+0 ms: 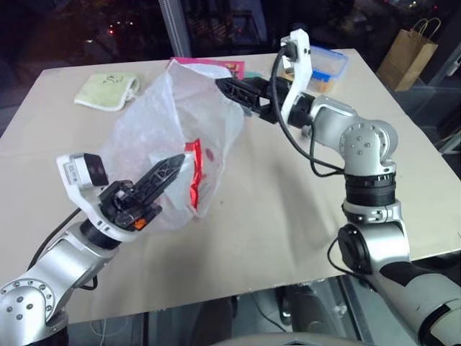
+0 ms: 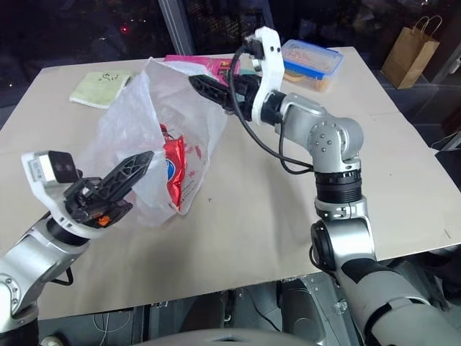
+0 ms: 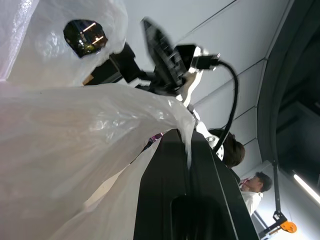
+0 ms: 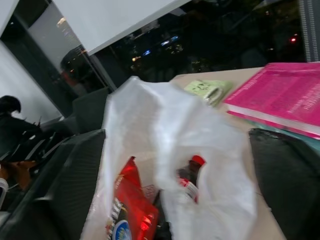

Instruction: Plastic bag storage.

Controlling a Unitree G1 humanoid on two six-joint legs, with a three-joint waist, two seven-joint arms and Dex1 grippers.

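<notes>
The plastic bag [image 1: 166, 122] is a big translucent white bag resting on the table [image 1: 288, 216], its mouth pulled wide between my two grippers. Inside lie a glossy red snack packet [image 2: 173, 169] and a bottle with a red cap [image 4: 192, 175]. My left gripper [image 1: 174, 164] is at the bag's near edge, shut on a fold of its film, which runs between the fingers [image 3: 165, 175]. My right gripper [image 4: 176, 132] is at the bag's far upper rim, open, with its fingers [image 4: 70, 175] spread wide on either side of the raised film.
A green cloth [image 1: 106, 90] lies at the table's far left. A pink book [image 2: 194, 61] sits behind the bag, and a clear food box with a blue lid [image 2: 311, 63] stands at the far right. A brown paper bag [image 1: 409, 54] stands on the floor beyond. A person [image 3: 255, 190] is nearby.
</notes>
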